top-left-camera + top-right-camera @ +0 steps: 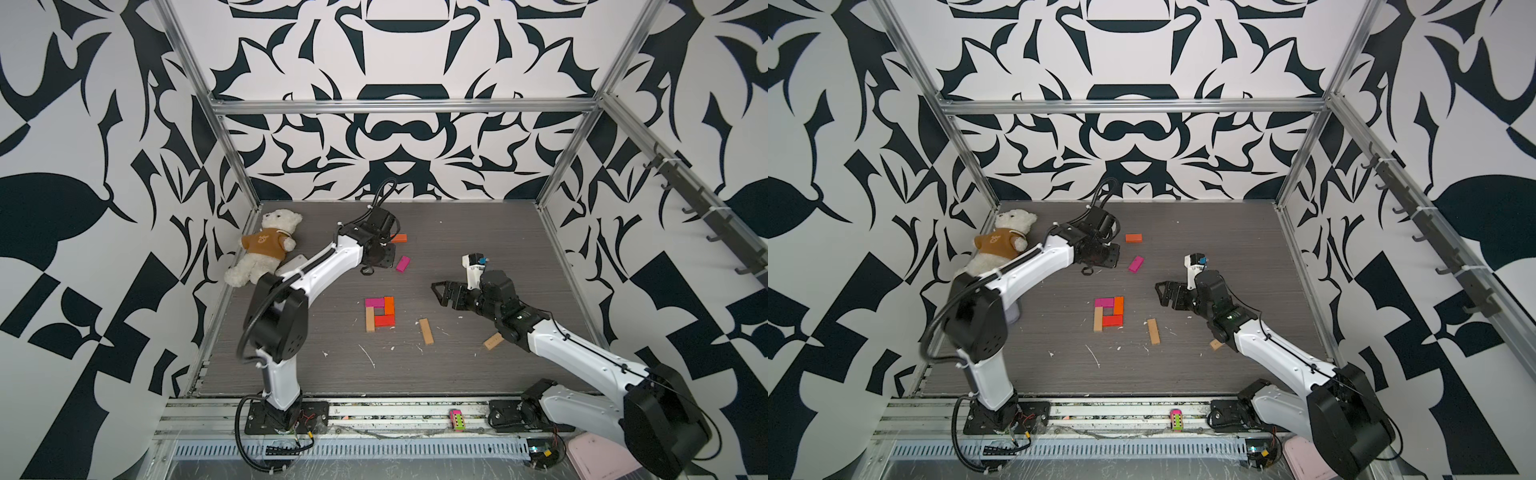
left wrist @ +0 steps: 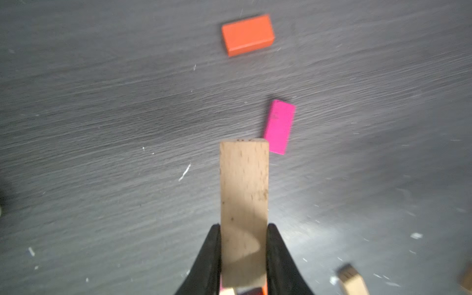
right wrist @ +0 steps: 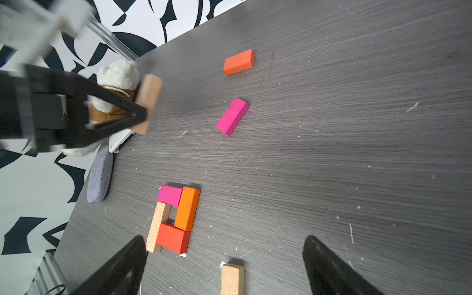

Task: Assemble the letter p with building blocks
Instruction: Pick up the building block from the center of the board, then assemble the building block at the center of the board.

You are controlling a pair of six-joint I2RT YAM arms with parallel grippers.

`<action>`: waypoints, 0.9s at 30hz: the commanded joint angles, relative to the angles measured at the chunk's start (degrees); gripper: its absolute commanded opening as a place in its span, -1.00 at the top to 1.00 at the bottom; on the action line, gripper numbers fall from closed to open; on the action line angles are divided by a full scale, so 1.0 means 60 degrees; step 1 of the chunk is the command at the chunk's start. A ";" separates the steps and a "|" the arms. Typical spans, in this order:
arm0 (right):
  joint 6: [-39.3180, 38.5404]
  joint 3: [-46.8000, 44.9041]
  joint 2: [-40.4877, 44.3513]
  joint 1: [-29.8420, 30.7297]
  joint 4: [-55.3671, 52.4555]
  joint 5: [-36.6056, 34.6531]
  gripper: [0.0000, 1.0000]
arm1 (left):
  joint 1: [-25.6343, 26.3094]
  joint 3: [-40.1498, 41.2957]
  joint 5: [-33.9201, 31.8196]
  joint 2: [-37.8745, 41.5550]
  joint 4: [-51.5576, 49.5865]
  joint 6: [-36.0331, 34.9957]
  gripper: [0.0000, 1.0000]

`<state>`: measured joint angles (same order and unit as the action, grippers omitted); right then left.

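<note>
Across the dark grey wood-grain tabletop (image 1: 457, 365), a white plush teddy bear in a brown shirt (image 1: 266, 249) lies in the far left corner. The left gripper (image 2: 244, 227) hangs near it, its black fingers clamped on the long sides of a plain tan wooden bar (image 2: 244, 191) that sticks out past the fingertips. The right gripper (image 1: 439, 295) hovers over the right half of the table with its fingers spread wide and nothing between them.

At mid-table four bars touch in a closed loop around a small square gap: a magenta bar (image 1: 374, 302) on the far side, an orange bar (image 1: 389, 305) on the right, a red bar (image 1: 384, 320) on the near side and a tan bar (image 1: 370, 321) on the left.

A loose orange bar (image 1: 400, 238) and a tilted magenta bar (image 1: 403, 263) lie beyond the loop. One loose tan bar (image 1: 426, 331) lies to the loop's right, and another (image 1: 493, 342) is partly hidden under the right arm.
</note>
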<state>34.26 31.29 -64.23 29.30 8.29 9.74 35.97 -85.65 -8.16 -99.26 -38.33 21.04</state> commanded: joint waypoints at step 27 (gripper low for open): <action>-0.0305 -0.0100 -0.0949 0.1116 0.0052 0.1611 -0.97 | 0.4294 0.6348 -0.0627 0.4581 -0.1589 0.7066 0.64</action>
<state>35.68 31.16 -70.22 34.22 9.74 20.29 61.08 -49.67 -10.72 -70.78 -48.10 58.76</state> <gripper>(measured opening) 0.985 0.282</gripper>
